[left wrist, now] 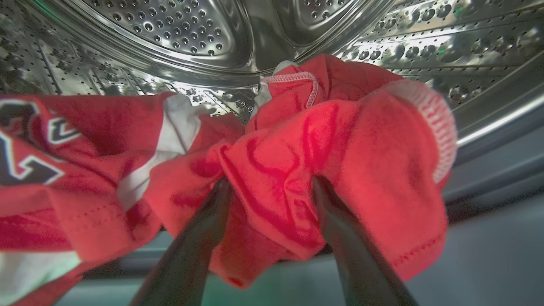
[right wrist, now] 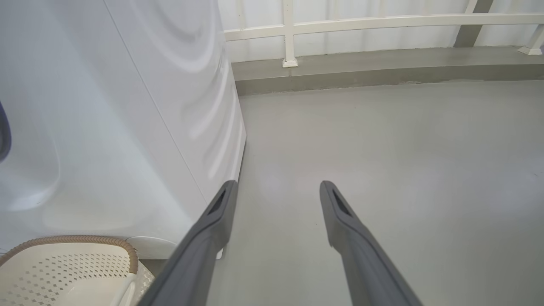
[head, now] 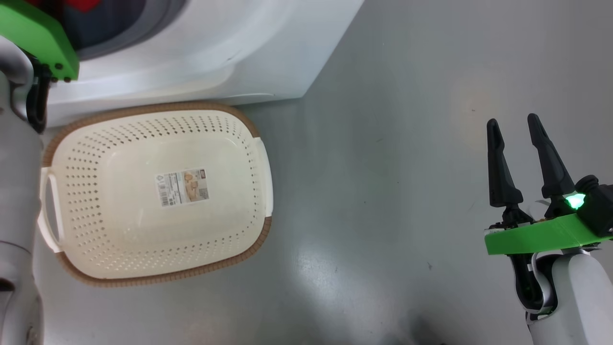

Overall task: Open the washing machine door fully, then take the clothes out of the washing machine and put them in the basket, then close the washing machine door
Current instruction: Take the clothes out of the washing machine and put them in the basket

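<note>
**Two fingers astride a red fold inside the drum**

Both left fingers (left wrist: 214,208) stand spread apart inside the washing machine (head: 215,48). A bunched fold of the clothes (left wrist: 361,148) bulges between them and leaves their tips uncovered, so the tips show against the red cloth. More of the jersey, with white trim and printed numbers, lies to the left of these fingers. The steel drum (left wrist: 191,25) curves beyond and above them.

The right fingers (head: 498,163) are also apart and hold nothing. They hang over the bare grey floor (head: 383,143), well apart from the clothes. The basket (head: 143,108) sits on the floor well to the left of them, close against the machine's front, with a paper label on its base.
</note>
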`<state>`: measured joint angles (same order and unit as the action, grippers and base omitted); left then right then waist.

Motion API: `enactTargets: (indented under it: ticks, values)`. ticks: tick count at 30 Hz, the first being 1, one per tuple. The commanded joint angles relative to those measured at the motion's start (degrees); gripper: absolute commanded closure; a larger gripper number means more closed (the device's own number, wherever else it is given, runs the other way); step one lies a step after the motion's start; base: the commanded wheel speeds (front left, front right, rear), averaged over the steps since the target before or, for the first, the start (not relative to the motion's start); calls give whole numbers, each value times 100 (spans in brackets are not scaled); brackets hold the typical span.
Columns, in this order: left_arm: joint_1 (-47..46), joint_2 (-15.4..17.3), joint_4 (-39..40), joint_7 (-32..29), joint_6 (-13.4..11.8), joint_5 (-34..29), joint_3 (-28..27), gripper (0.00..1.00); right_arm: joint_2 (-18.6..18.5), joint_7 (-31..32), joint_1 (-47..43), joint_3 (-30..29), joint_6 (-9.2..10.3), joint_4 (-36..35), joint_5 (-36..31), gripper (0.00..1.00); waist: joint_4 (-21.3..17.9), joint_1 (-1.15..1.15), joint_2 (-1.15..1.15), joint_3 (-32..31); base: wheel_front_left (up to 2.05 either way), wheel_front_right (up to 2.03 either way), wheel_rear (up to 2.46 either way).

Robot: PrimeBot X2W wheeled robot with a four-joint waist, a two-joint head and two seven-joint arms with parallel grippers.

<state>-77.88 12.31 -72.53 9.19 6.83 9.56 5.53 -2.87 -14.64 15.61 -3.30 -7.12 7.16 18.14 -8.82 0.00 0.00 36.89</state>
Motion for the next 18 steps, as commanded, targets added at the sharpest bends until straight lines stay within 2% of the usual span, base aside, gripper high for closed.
enactTargets:
  ticks: [1,3,4,5,8,10,18]
  values:
    - [-86,318,47,-35,-47,-51,1,0,-2,-36,-10,107,-36,-148,53,0,-55,0,0,88,0,0,0]
    - [-104,342,7,-59,-55,-68,42,1,-1,-36,-1,104,-36,-157,62,0,-64,0,0,118,0,0,0]
    - [-112,348,-7,-55,-56,-68,55,17,-1,-36,2,102,-36,-160,66,0,-68,0,0,127,0,0,0]
    - [-118,349,-19,-46,-61,-66,66,46,-1,-36,4,96,-36,-163,68,0,-70,0,0,134,0,0,0]
    - [-124,350,-50,-27,-85,-80,119,82,-1,-36,21,89,-36,-171,64,0,-70,0,0,141,0,0,0]
    - [-127,344,-64,14,-89,-82,149,100,-1,-36,38,92,-36,-183,60,0,-64,0,0,136,0,0,0]
    - [-61,209,-52,416,-82,89,101,100,-1,-36,26,22,-36,-236,-6,0,92,0,0,56,0,0,0]
